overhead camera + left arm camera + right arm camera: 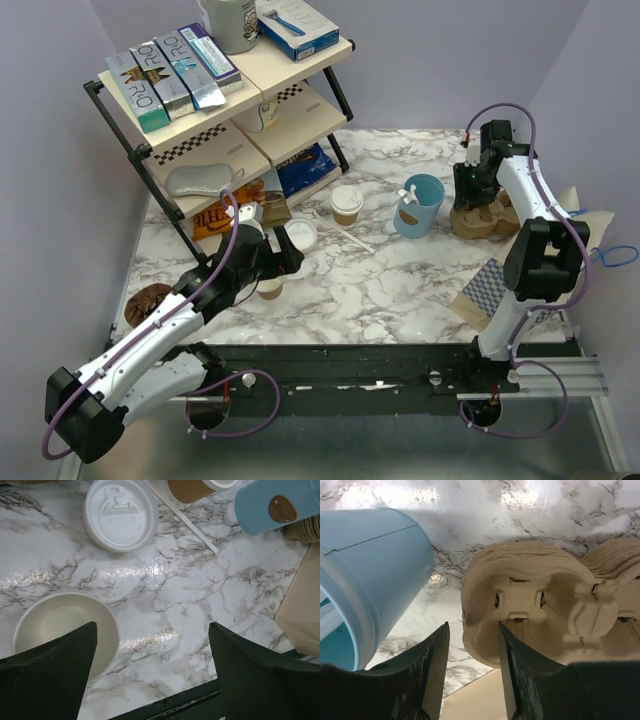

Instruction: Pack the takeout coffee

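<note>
The takeout coffee point(347, 204) stands on the worktop point(380, 290), not packed yet. The right hand point(472, 627) is partly apart around the edge of the cup tray point(530, 605), not clamped. The left hand point(152, 626) is wide apart, empty.

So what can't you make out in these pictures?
- Takeout coffee: left wrist view, the top edge cuts off most of it.
- Lidless cup: top view, mostly hidden under the left gripper.
- Cup carrier: right wrist view, its far end runs off the right edge.
</note>
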Controlling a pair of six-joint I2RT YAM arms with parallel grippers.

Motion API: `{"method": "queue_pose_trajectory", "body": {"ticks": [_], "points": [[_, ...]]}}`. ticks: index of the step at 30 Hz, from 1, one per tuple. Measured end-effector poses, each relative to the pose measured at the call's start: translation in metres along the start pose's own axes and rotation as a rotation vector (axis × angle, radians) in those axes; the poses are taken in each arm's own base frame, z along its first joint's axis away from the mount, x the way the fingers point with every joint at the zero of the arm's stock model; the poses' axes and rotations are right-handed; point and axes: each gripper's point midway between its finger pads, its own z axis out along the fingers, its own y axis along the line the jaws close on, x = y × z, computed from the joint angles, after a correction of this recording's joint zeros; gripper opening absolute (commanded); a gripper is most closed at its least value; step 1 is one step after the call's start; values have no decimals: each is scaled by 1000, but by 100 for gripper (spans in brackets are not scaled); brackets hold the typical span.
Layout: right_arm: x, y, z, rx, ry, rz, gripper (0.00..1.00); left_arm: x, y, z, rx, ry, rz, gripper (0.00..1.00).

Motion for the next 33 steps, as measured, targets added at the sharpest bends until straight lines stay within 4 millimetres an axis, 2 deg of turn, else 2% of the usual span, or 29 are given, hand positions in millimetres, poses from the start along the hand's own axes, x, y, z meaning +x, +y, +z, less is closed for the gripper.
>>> {"method": "queue_pose_trajectory", "body": {"ticks": [5,12,17,33], "points": [[2,0,6,-2,15,7,43,0,1,1,-7,1,1,99],[4,0,9,-2,25,16,42,0,2,1,-11,-1,0,99],[7,0,17,-5,45,27,31,0,2,2,-14,-3,1,99],[6,1,19,-5,42,44,29,1,5,4,-30,-1,2,99]]}}
